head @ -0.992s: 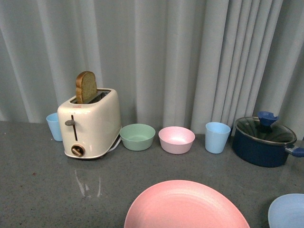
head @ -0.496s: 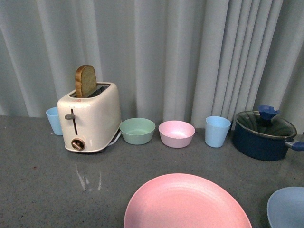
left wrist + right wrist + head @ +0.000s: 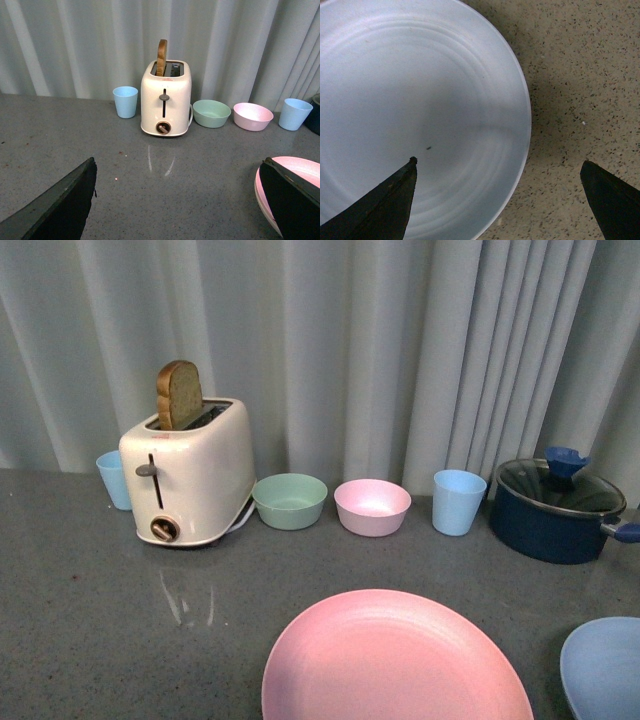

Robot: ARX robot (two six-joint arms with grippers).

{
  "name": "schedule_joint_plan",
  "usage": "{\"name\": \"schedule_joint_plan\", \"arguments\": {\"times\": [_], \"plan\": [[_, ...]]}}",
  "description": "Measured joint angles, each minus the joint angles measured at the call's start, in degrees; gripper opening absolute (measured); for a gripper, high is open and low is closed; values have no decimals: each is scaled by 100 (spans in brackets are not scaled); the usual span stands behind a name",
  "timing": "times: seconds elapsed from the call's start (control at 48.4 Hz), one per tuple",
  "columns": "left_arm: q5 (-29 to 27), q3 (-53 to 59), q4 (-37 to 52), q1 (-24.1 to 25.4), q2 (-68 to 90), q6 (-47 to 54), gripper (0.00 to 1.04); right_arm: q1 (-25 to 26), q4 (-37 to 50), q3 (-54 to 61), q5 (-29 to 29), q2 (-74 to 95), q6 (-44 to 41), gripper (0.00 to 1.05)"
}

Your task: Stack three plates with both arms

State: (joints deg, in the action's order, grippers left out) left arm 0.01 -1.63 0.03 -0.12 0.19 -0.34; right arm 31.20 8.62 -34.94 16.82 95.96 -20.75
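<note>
Judged at the reach-to-grasp step, the right fingers (image 3: 375, 210) hang spread astride the rim of the blue plate (image 3: 420, 90) and the left fingers (image 3: 55, 210) gape with the pink plate (image 3: 395, 660) just beside 1, so next each should lower and pinch a rim off the speckled bench (image 3: 100, 640), pale curtain (image 3: 350, 360) behind.

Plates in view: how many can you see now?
2. The pink plate lies front centre; the light blue plate lies front right, beneath the open right gripper. A third may lie out of view.

Matte pink plate (image 3: 395, 660), glossy cream toaster (image 3: 195, 485), speckled stone-like counter (image 3: 80, 620).
</note>
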Motion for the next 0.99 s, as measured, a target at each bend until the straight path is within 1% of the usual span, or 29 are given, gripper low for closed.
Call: {"name": "schedule_joint_plan", "arguments": {"times": [0.145,0.31,0.599,0.95,0.992], "plan": [[-2,0,0,0,0,0,98,13,68,-166,-227,382,-173,97],[0,0,0,0,0,0,98,42,114,-313,-323,691,-177,97],[0,0,0,0,0,0,98,-13,63,-973,-597,1453,306,97],[0,0,0,0,0,0,98,-118,59,-1202,-603,1814,557,97],[0,0,0,0,0,0,98,-125,48,-1246,-629,1860,573,94]]}}
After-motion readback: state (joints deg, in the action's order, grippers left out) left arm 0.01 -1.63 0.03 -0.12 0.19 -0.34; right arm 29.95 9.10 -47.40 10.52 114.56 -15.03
